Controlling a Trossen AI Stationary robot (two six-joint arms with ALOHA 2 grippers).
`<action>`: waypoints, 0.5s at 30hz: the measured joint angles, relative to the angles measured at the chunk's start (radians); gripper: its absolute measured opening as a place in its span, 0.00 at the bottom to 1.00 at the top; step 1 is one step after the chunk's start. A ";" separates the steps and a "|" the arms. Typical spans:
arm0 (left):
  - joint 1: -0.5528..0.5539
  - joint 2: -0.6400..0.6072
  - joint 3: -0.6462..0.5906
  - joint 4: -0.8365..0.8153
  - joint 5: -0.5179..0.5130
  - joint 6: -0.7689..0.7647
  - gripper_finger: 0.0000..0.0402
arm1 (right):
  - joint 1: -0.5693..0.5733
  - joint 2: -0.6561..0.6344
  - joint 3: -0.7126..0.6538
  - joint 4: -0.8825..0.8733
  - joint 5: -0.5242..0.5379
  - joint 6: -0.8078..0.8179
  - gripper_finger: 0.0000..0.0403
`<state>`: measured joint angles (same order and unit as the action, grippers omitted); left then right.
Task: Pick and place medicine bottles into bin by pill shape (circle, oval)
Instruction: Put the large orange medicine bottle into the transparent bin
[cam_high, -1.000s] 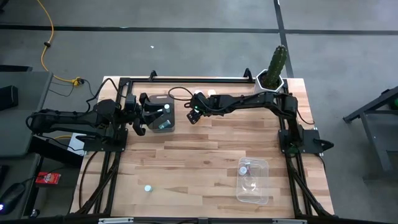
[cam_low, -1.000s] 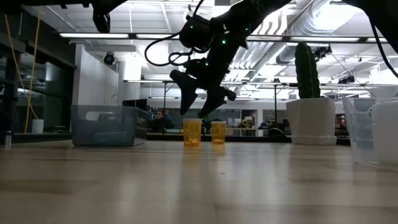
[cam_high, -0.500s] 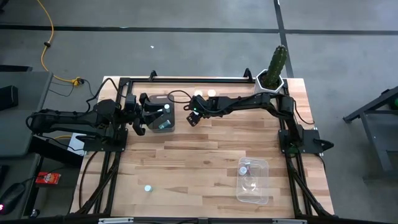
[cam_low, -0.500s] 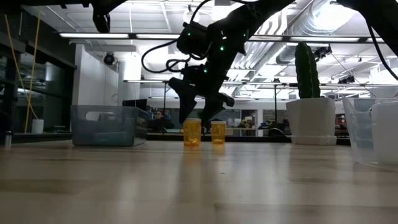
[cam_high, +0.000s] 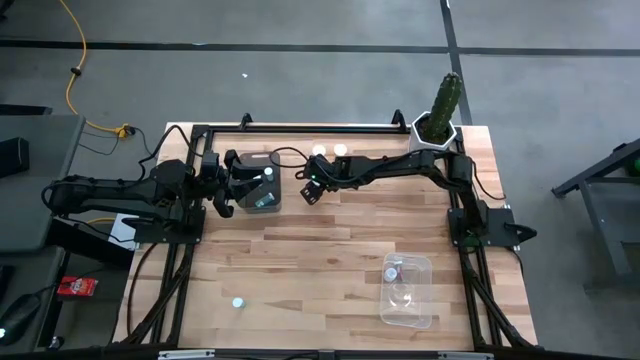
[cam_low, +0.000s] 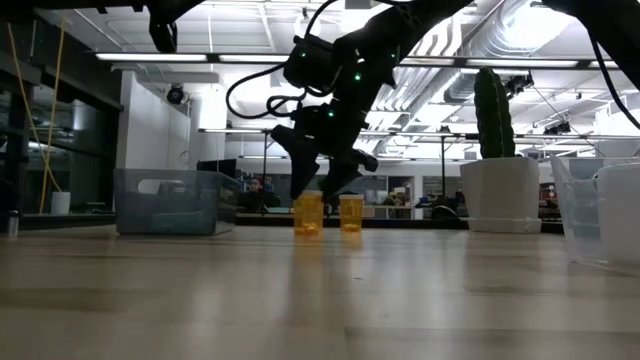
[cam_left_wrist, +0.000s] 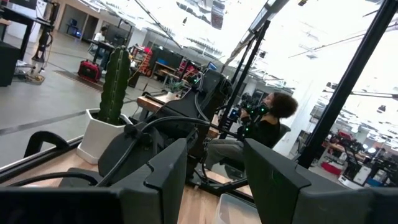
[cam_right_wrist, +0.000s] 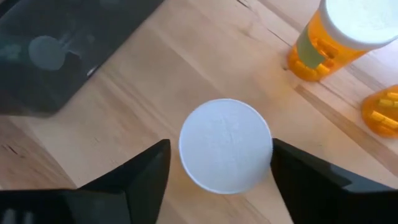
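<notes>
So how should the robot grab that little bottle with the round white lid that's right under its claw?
Probably from straight above. The bottle stands upright, so its round white cap faces up and its sides are free. The right gripper hangs over it, open, with one finger on each side; lowering and closing on the cap should hold it. The orange bottle nearby stands apart.

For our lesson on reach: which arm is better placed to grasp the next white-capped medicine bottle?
Right. The right gripper hangs open over a white-capped medicine bottle, one finger on either side. The left gripper waits beside the dark translucent plastic bin, farther from it.
</notes>
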<state>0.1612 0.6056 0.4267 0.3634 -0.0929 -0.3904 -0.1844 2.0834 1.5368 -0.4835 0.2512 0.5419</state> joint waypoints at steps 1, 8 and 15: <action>0.000 0.000 0.000 0.000 0.000 0.000 0.37 | 0.000 0.000 0.000 0.000 0.000 0.000 0.60; 0.000 0.000 0.000 0.000 -0.003 0.000 0.37 | 0.000 -0.002 0.000 0.002 0.007 -0.019 0.44; 0.000 0.000 0.000 -0.003 -0.004 0.000 0.37 | 0.033 -0.124 -0.015 -0.112 0.001 -0.196 0.44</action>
<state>0.1612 0.6056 0.4267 0.3604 -0.0973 -0.3904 -0.1511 1.9594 1.5214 -0.5954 0.2519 0.3456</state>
